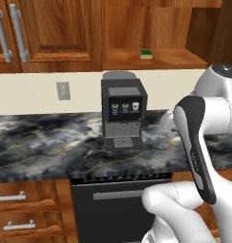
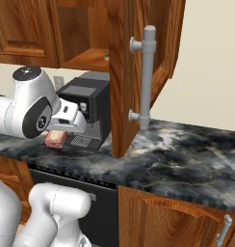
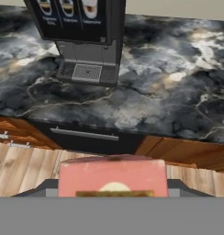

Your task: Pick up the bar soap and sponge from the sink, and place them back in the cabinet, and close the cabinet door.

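Note:
My gripper (image 3: 113, 189) is shut on the bar soap (image 3: 113, 176), a pink block that fills the bottom of the hand view. In the right base view the bar soap (image 2: 56, 138) hangs under my hand, in the air out in front of the counter. The green and yellow sponge (image 1: 146, 54) lies on the wooden shelf of the open cabinet (image 1: 158, 60), above the coffee machine. The cabinet door (image 2: 123, 82) stands open, swung out over the counter, its long silver handle (image 2: 148, 77) facing right. The sink is out of view.
A black coffee machine (image 1: 122, 114) stands on the dark marble counter (image 1: 42, 147) below the open cabinet. A dark appliance front (image 1: 113, 209) with a bar handle sits under the counter, with wooden drawers (image 1: 23, 209) to its left. Closed wall cabinet doors (image 1: 46, 33) hang at the upper left.

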Tool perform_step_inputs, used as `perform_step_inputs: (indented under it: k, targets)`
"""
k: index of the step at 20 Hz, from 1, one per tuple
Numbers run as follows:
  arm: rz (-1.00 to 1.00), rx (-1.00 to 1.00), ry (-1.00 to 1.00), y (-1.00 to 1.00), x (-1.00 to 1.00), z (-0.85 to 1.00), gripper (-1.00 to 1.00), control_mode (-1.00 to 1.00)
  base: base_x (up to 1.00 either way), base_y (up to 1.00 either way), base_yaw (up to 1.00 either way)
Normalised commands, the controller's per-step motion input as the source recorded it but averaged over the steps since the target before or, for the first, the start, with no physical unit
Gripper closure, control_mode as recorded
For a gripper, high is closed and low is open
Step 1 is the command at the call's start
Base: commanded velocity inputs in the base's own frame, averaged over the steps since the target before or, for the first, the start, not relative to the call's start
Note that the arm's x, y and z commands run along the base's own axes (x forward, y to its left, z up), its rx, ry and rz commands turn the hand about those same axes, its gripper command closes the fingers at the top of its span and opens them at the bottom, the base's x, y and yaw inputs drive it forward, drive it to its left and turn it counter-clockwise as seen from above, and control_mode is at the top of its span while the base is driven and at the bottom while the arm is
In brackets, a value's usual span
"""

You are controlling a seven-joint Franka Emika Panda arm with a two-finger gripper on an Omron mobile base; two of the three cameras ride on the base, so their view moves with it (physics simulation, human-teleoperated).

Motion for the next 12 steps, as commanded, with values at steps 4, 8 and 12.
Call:
perform_step_inputs:
  k: [4,8,12]
  targets:
    - [0.0,0.0,-0.03,-0.26,0.0,0.15,1.0,-1.0,0.0,0.0,0.0]
    - [0.0,0.0,-0.21,-0.26,0.0,0.33,1.0,-1.0,0.0,0.0,0.0]
    - [0.0,0.0,-0.24,-0.21,0.01,0.37,1.0,-1.0,0.0,0.0,0.0]
